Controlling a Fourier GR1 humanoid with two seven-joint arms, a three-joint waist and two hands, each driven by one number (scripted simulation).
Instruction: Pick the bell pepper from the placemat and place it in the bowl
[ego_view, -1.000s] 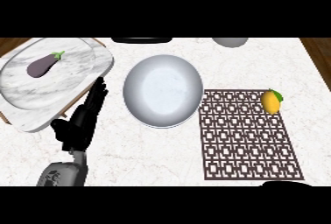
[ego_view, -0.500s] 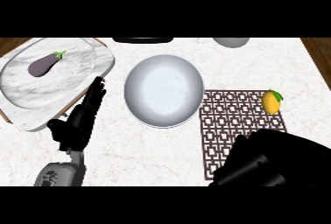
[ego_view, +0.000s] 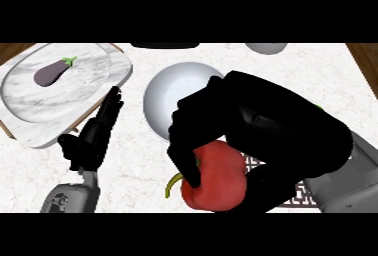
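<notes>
Two hands show: the right hand (ego_view: 251, 120) curls round the red bell pepper (ego_view: 218, 181), holding it up in front of the white bowl (ego_view: 166, 95). The left hand (ego_view: 94, 136) rests open, fingers straight, over the tabletop (ego_view: 136, 172) left of the bowl.

A single view from the robot's head faces steeply down on the worktop (ego_view: 140, 165), far edge at top. It sits close: the right hand (ego_view: 275, 125) fills the near right.

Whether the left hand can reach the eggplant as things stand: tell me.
Probably yes. The left hand lies open beside the marble tray, and nothing stands between it and the eggplant on that tray.
</notes>
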